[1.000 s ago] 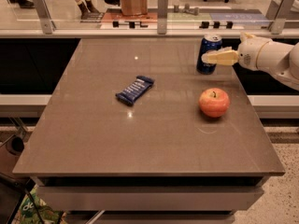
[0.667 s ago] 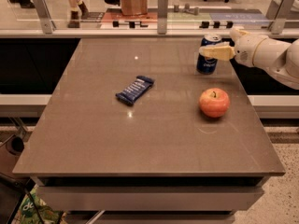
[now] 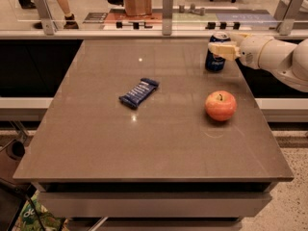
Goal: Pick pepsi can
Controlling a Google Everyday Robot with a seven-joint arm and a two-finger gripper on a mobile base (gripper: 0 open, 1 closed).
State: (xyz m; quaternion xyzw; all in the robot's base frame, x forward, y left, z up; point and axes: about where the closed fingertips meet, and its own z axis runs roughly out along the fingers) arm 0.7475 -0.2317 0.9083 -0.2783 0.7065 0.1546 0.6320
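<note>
The pepsi can (image 3: pixel 214 60), dark blue with a silver top, stands upright near the table's far right edge. My gripper (image 3: pixel 220 46), cream-coloured on a white arm (image 3: pixel 276 57), reaches in from the right and sits against the upper part of the can, partly covering it. The can's base appears to rest on the table top (image 3: pixel 159 143).
A red apple (image 3: pixel 221 105) sits in front of the can, toward the right edge. A flat dark blue snack bar wrapper (image 3: pixel 138 92) lies near the table's middle. A glass barrier with metal posts (image 3: pixel 167 6) runs along the far edge.
My gripper has moved up and slightly left along the can, from its middle to its upper part. The apple and the wrapper have not moved.
</note>
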